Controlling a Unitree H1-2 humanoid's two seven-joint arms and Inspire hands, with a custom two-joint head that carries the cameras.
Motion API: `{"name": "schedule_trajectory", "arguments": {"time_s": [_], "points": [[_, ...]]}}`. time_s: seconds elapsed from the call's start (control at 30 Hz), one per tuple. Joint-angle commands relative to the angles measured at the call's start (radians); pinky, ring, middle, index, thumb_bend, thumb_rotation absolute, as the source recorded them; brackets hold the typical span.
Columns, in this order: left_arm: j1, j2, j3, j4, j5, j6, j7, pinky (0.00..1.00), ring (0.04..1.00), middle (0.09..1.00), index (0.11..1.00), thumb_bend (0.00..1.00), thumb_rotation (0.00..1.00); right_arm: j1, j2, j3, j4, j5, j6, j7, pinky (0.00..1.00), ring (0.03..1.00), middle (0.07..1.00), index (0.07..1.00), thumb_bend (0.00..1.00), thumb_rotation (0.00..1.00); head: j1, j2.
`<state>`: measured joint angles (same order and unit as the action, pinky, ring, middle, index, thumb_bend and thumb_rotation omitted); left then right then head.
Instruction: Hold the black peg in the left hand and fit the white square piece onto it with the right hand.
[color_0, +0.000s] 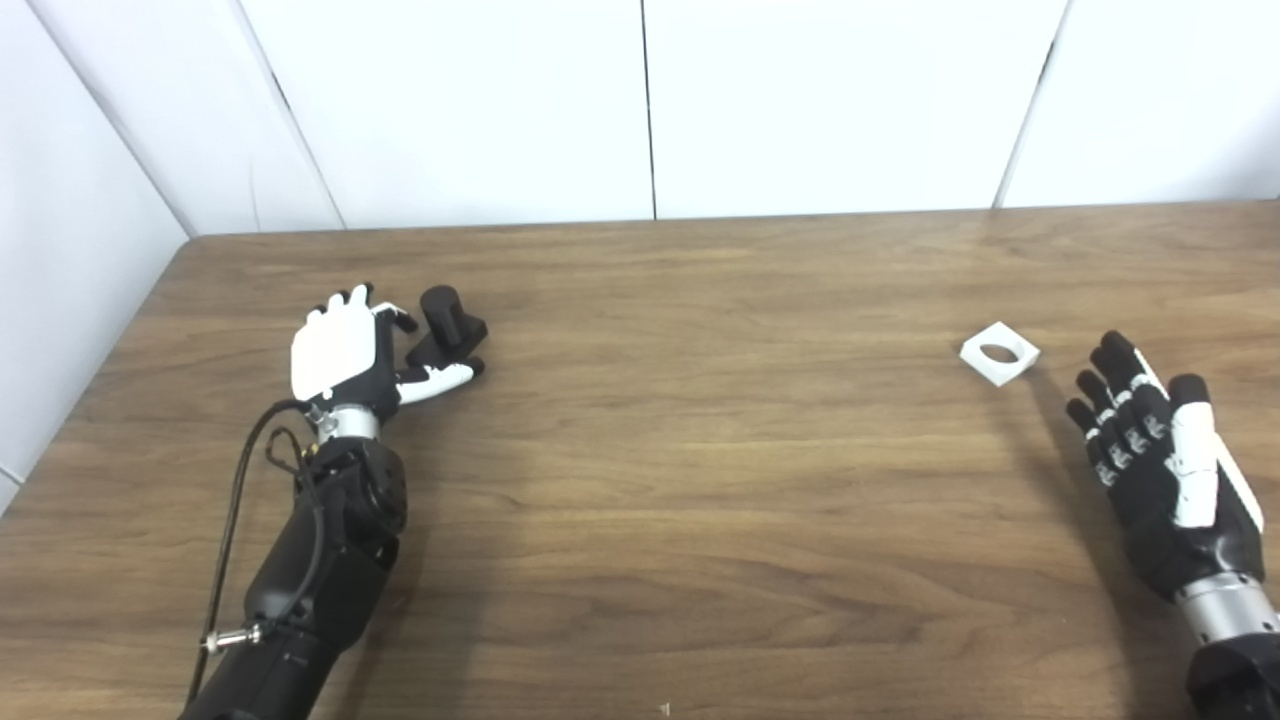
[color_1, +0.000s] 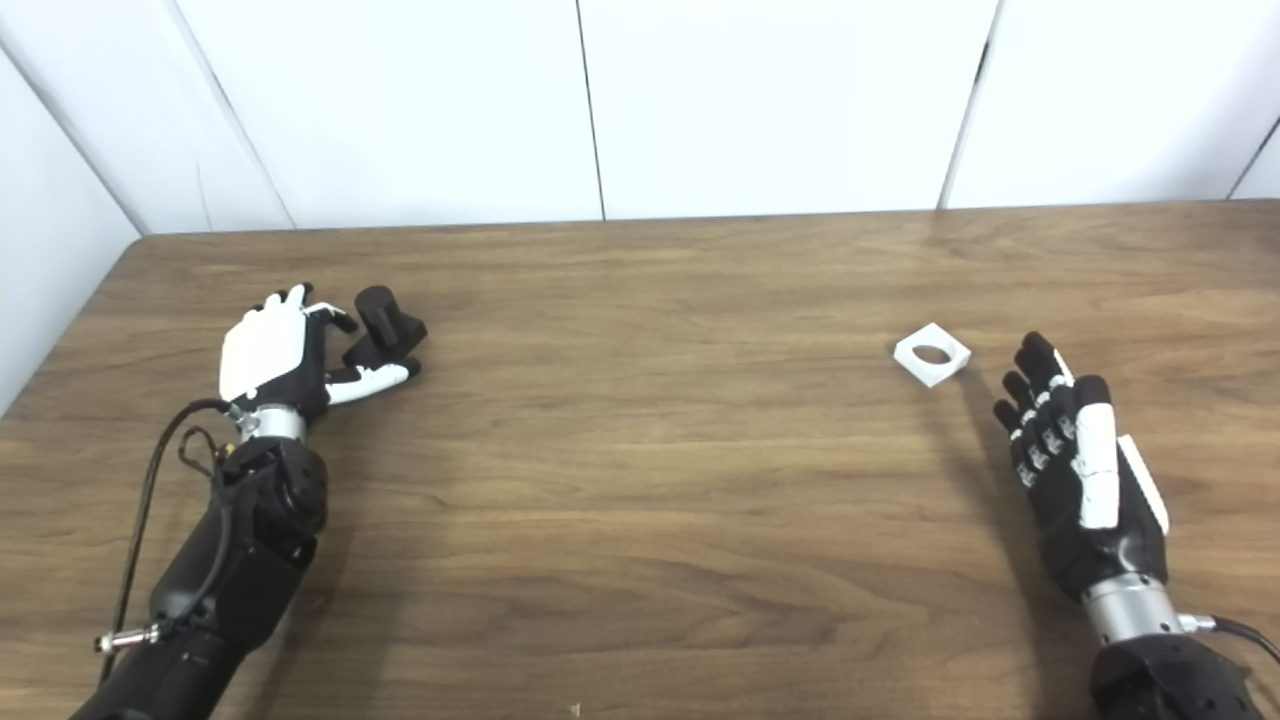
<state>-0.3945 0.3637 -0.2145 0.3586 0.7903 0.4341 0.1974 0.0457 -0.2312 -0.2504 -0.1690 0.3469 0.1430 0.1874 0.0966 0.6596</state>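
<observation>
1. Now, the left hand (color_0: 345, 355) sits at the far left of the wooden table (color_0: 700, 520), back plate up, fingers spread and holding nothing.
2. Its thumb (color_0: 440, 378) reaches out below the black peg (color_0: 447, 325), which stands upright on its square base just beside the fingertips; whether anything touches it I cannot tell.
3. Over on the right, the white square piece (color_0: 999, 353) lies flat on the wood, its round hole (color_1: 932, 353) facing up and nothing in it.
4. The right hand (color_0: 1160, 470) is held edge-on near that piece but apart from it, fingers straight, a little parted, and pointing toward the back wall (color_0: 640, 100), holding nothing.
</observation>
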Motion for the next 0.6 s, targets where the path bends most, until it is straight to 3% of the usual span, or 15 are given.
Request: {"name": "schedule_trajectory", "arguments": {"time_s": [0.0,0.57], "points": [[-0.033,0.025,-0.004,0.015,0.02,0.005,0.012,1.0,1.0,0.964,0.639,0.79,0.51,-0.016,-0.017,-0.007,-0.018,0.011,-0.045,0.011,1.0,1.0,1.0,0.967,0.62,0.99,0.0,0.002],[-0.018,0.007,0.004,0.029,-0.008,-0.02,0.066,1.0,0.993,0.903,0.553,0.74,0.39,-0.023,-0.034,-0.016,-0.023,0.025,-0.038,0.023,1.0,1.0,1.0,0.982,0.63,0.98,0.01,0.007]]}}
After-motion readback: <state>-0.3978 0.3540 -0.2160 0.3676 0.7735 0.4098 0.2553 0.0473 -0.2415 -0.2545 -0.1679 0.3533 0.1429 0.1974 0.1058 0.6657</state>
